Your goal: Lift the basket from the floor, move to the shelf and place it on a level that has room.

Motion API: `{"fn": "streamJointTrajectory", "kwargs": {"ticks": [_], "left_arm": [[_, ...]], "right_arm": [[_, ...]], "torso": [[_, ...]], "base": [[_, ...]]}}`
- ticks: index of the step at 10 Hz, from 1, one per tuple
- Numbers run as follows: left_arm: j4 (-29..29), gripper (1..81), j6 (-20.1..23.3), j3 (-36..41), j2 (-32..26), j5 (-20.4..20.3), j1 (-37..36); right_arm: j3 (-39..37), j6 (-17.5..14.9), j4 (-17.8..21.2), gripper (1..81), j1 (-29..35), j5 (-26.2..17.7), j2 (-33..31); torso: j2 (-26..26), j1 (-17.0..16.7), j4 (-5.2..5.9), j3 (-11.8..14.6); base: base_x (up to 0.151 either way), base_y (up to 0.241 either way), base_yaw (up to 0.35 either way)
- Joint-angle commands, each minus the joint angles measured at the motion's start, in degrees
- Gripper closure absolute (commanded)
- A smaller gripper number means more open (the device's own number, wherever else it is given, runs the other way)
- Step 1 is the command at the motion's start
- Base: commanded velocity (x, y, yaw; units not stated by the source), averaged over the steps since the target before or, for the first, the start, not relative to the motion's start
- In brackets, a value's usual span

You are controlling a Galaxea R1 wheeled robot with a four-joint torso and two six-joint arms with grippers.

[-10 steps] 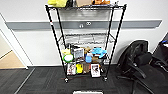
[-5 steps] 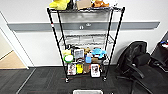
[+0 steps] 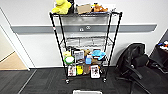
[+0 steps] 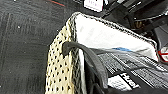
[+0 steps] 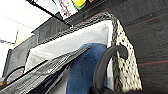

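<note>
My left gripper (image 4: 82,62) is hooking a dark curved finger (image 4: 75,46) over one end wall of the basket (image 4: 60,70), and my right gripper (image 5: 110,67) is doing the same at the opposite end, each clamped on the wicker rim with the white liner inside. I am carrying the basket between both arms, low in front of me; its pale rim is showing at six o'clock in the head view. Inside it are lying a blue cloth (image 5: 82,67) and dark printed packets (image 4: 130,67). Beneath it is the floor (image 4: 22,37), dark carpet. At twelve o'clock the shelf (image 3: 85,45) is standing near, facing me. Its second level (image 3: 85,41) looks bare, while a yellow plush (image 3: 61,6) is sitting on top. Judging by this, lifting is still under way; placing the basket remains.
</note>
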Motion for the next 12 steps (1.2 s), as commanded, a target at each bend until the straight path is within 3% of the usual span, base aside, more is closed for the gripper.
{"fn": "streamJointTrajectory", "kwargs": {"ticks": [1,5,6,12], "left_arm": [[-1.2,81.1,-0.3,3.2,0.4,1.8,-7.0],[-1.1,81.1,-0.3,3.2,0.8,1.8,-6.2],[-1.1,81.1,-0.3,3.2,1.0,1.8,-6.2],[-0.9,81.1,-0.3,3.1,1.3,1.8,-5.6]], "right_arm": [[1.3,0.4,0.1,81.1,5.7,0.0,1.3],[1.4,0.3,0.2,81.1,5.2,0.0,1.9],[1.4,0.3,0.2,81.1,5.3,0.0,1.9],[1.4,0.4,0.2,81.1,5.3,0.0,1.7]], "torso": [[5.5,-3.5,0.0,0.0],[13.3,-8.6,0.0,0.0],[15.3,-9.9,0.0,3.1],[26.1,-17.0,0.0,11.4]], "base": [[0.0,0.0,0.0],[0.0,0.0,0.0],[0.0,0.0,0.0],[0.0,0.0,0.0]]}}
